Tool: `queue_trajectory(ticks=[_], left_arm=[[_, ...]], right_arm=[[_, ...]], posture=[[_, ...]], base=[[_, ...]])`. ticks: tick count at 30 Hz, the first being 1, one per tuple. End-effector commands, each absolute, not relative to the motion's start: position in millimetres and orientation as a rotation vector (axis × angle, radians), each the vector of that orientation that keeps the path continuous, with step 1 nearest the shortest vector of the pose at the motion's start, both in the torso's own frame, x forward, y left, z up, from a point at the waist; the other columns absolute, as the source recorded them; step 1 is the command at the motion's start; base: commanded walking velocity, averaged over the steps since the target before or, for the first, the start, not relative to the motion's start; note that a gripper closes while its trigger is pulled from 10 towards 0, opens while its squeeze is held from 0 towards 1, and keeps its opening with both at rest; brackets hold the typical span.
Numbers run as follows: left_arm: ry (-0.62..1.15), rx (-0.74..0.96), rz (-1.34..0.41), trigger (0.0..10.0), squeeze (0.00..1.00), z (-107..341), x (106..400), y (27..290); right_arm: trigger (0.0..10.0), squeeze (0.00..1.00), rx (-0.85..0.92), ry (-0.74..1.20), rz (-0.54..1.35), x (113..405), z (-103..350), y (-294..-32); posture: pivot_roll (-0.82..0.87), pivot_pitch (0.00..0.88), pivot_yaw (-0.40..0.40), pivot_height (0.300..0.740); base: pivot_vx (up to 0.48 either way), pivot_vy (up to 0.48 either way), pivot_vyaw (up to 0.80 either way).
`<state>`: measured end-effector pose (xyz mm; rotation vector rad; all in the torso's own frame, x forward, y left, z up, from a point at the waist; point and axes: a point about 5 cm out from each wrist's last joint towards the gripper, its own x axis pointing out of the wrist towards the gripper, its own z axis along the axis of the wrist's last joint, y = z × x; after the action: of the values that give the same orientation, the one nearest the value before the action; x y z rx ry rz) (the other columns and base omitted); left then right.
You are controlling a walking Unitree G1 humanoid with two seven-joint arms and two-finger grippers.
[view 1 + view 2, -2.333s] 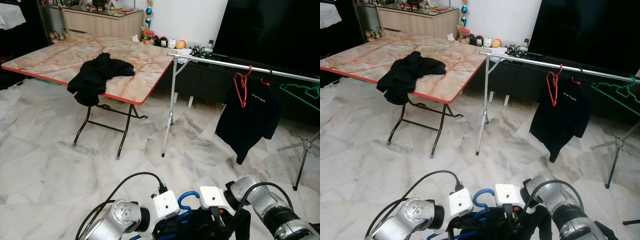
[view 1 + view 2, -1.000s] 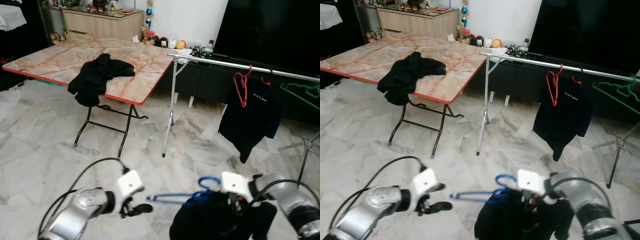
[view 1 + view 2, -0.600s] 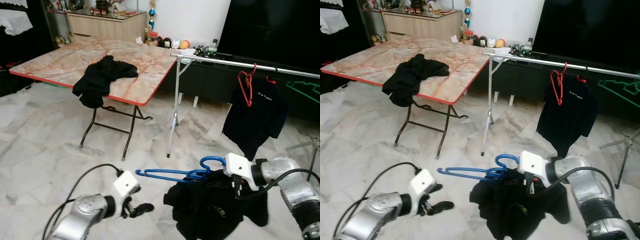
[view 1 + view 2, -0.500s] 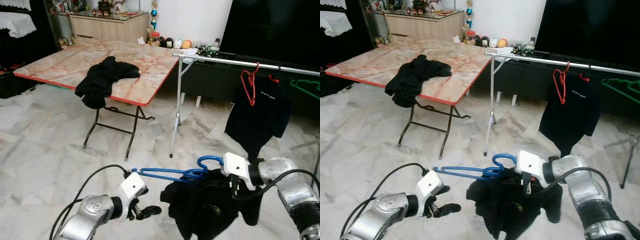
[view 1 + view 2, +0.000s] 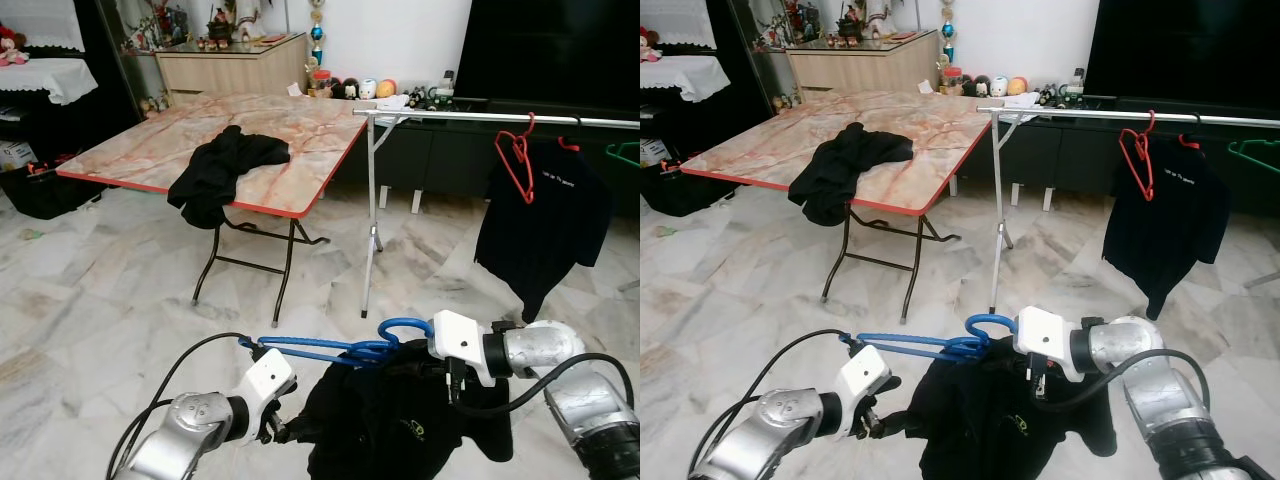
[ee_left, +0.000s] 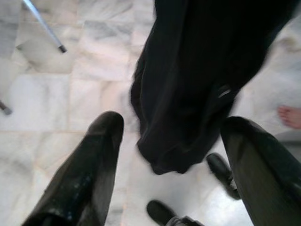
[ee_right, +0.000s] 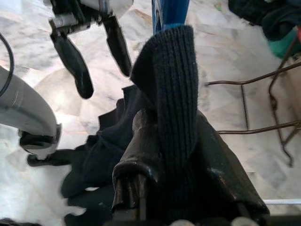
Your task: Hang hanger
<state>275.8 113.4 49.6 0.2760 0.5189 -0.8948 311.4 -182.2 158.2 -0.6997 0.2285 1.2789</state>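
Note:
A blue hanger (image 5: 325, 349) carries a black shirt (image 5: 400, 425) low in front of me. My right gripper (image 7: 176, 155) is shut on the hanger's neck through the shirt's knit collar, just below the hook (image 5: 405, 326). My left gripper (image 6: 174, 141) is open beside the shirt's lower left side, under the hanger's left end, and holds nothing. The silver clothes rail (image 5: 450, 116) stands ahead on the right. On it hang a bare red hanger (image 5: 517, 160) and a black T-shirt (image 5: 545, 215).
A marble-top folding table (image 5: 290, 125) with a black garment (image 5: 228, 170) over its edge stands ahead left. A green hanger (image 5: 625, 152) hangs at the rail's far right. Behind the rail is a dark TV cabinet (image 5: 440, 160). A person's bare foot (image 6: 289, 115) is on the floor nearby.
My head view has shifted. The left gripper moved out to the left, beside the shirt. The right gripper has lifted hanger and shirt higher.

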Motion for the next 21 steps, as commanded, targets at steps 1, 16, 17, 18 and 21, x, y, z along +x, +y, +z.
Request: queue_trajectory(ticks=[1, 16, 17, 18, 21], left_arm=[[0.574, 0.328, -0.882, 10.0, 0.0, 39.3, 275.3, 112.1], [0.564, 0.322, -0.61, 10.0, 0.0, 34.0, 308.3, 99.0], [0.558, 0.314, -0.604, 10.0, 0.0, 34.5, 309.3, 98.1], [0.548, 0.299, -0.6, 10.0, 0.0, 35.7, 310.3, 97.0], [0.53, 0.261, -0.589, 0.5, 0.0, 37.3, 312.6, 95.2]], right_arm=[[0.0, 0.0, -0.675, 0.064, 1.294, 312.2, 188.4, -171.3], [0.0, 0.0, -0.649, -0.01, 1.387, 301.7, 214.5, -154.5], [0.0, 0.0, -0.649, -0.009, 1.385, 301.9, 215.1, -155.0], [0.0, 0.0, -0.655, -0.006, 1.382, 302.5, 215.0, -155.8], [0.0, 0.0, -0.66, 0.005, 1.376, 303.0, 214.9, -157.0]], posture=[[0.1, 0.0, 0.074, 0.74], [0.09, 0.0, 0.02, 0.74], [0.09, 0.0, 0.019, 0.74], [0.09, 0.0, 0.018, 0.74], [0.09, 0.0, 0.018, 0.74]], base=[[0.0, 0.0, 0.0], [0.0, 0.0, 0.0], [0.0, 0.0, 0.0], [0.0, 0.0, 0.0], [0.0, 0.0, 0.0]])
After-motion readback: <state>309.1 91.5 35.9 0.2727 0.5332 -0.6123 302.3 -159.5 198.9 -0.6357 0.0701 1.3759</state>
